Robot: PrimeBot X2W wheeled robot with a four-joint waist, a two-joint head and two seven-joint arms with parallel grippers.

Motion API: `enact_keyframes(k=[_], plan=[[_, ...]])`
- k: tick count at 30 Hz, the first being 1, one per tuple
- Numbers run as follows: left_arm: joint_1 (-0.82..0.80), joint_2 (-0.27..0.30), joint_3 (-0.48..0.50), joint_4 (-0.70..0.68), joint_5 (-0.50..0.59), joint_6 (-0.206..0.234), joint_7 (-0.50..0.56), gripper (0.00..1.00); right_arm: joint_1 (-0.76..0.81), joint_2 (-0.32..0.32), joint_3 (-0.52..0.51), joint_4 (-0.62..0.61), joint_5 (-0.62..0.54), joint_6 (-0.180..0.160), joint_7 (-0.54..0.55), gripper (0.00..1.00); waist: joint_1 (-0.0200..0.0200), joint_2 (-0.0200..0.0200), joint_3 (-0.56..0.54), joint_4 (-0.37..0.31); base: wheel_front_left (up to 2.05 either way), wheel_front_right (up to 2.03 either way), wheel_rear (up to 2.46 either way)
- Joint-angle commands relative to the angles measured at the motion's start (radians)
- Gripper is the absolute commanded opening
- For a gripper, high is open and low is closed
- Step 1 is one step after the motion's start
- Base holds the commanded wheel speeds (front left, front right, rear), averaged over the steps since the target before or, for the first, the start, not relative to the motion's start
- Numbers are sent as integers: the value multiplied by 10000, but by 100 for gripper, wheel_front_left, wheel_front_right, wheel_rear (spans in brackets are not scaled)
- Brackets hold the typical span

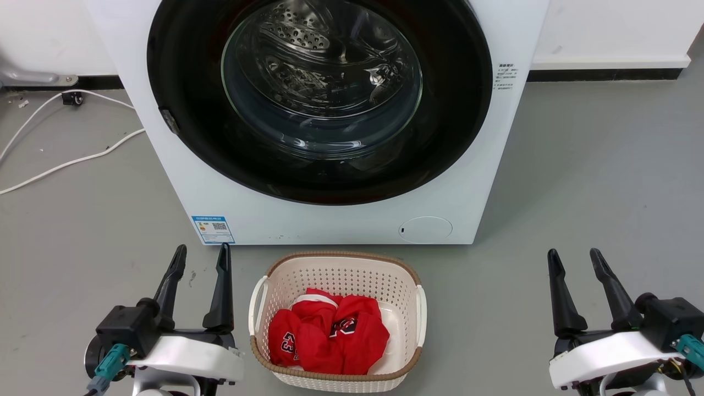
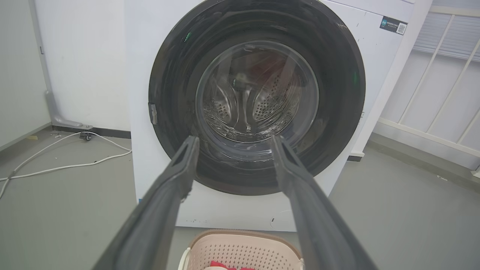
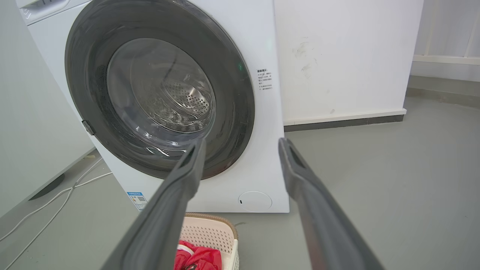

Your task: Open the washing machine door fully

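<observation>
Both dark-fingered hands gape empty, left hand [image 1: 201, 247] at 7 o'clock, right hand [image 1: 573, 252] at 5, well apart from the round glossy black washing machine door [image 1: 181, 82] at 12, which looks shut, so all the opening is left.

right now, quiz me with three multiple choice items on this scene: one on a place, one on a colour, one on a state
1. Where is the laundry basket?
A. on the floor just in front of the washing machine
B. on top of it
C. against the back wall

2. What colour are the clothes in it?
A. blue
B. red
C. green

3. How is the washing machine door?
A. swung wide open
B. taken off
C. shut

Answers:
1 A, the head view shows it on the grey floor below the machine's front.
2 B, a red bundle lies in the pale basket.
3 C, the black disc lies flush against the white front in all three views.
</observation>
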Motion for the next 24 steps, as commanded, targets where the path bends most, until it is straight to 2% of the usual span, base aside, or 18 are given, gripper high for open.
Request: enact_keyframes(k=[1,24], plan=[[18,43,-37,-85,291,-22,-87,100,62,30,18,-94,-271,0,-89,100,0,0,3,0,0,0,0],[114,-43,-77,-28,1930,-28,-480,100,121,52,138,5,-1724,-1,-335,100,0,0,29,3,0,0,0]])
